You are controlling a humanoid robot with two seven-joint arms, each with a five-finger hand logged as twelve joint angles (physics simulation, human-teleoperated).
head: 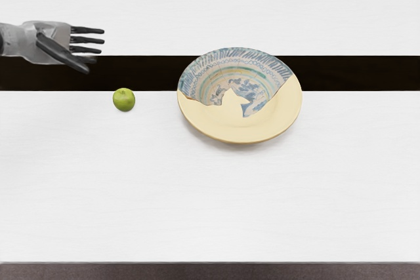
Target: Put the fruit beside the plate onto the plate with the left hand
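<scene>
**A:** Head view. How far along is the task?

**B:** Nothing is done yet. The small round green fruit [123, 100] is lying on the flat white worktop [210, 195], left of the round cream-yellow plate with blue patterning [236, 130] and apart from its rim. The left robot hand [63, 42] is hovering up and left of the fruit, fingers stretched wide, holding nothing. Reach, grasp, carry and release are all remaining, in my judgement.

**A:** Edges and room?

**B:** Bare worktop is lying all round the fruit, and nothing is standing between fruit and plate. A dark band [367, 73] is crossing just behind the fruit; I cannot tell whether it is a gap or a stripe.
</scene>
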